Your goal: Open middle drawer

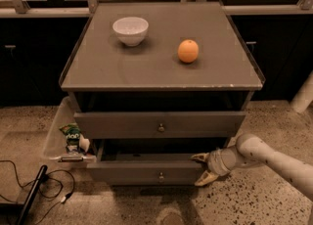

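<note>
The grey cabinet [161,67] shows two drawer fronts. The wider upper front [122,124] has a round knob. Below it, the middle drawer [142,172] with its small knob [160,175] stands pulled out a little, with a dark gap above its front. My gripper [201,168] comes in from the right on a white arm [274,160]. It is at the right end of the middle drawer's front, with its fingers spread. One fingertip [197,157] lies at the top edge and the other at the lower corner. The lowest drawer is out of view.
A white bowl [130,29] and an orange [188,51] sit on the cabinet top. A clear bin [61,131] with snack packets stands on the floor at the cabinet's left side. Black cables [29,190] lie on the speckled floor at the left. Dark cabinets stand behind.
</note>
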Motion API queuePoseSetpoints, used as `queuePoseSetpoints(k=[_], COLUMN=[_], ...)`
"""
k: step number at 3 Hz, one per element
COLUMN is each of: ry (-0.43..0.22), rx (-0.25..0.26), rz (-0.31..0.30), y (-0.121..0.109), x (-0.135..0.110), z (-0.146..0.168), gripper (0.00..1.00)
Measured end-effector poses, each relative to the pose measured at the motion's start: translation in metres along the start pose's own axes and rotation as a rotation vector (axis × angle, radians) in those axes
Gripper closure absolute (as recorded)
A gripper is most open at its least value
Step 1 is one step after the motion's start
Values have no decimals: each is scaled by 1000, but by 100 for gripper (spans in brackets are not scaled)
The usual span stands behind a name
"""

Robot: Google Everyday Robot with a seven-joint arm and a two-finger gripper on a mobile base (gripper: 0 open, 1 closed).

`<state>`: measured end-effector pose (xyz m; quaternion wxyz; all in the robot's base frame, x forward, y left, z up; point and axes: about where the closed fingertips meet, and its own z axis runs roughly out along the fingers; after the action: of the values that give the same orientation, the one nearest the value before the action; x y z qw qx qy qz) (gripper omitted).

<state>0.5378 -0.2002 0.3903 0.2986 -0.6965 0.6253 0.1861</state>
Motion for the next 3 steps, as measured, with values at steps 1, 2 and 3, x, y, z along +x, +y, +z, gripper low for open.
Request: queuePoseSetpoints(k=[1, 2, 3], ry=[0, 37, 112], rx=[0, -6, 0], rz=[0, 0, -26], y=[0, 19, 48], x=[-1, -12, -40], z=[-1, -19, -57], gripper=[14, 38, 61])
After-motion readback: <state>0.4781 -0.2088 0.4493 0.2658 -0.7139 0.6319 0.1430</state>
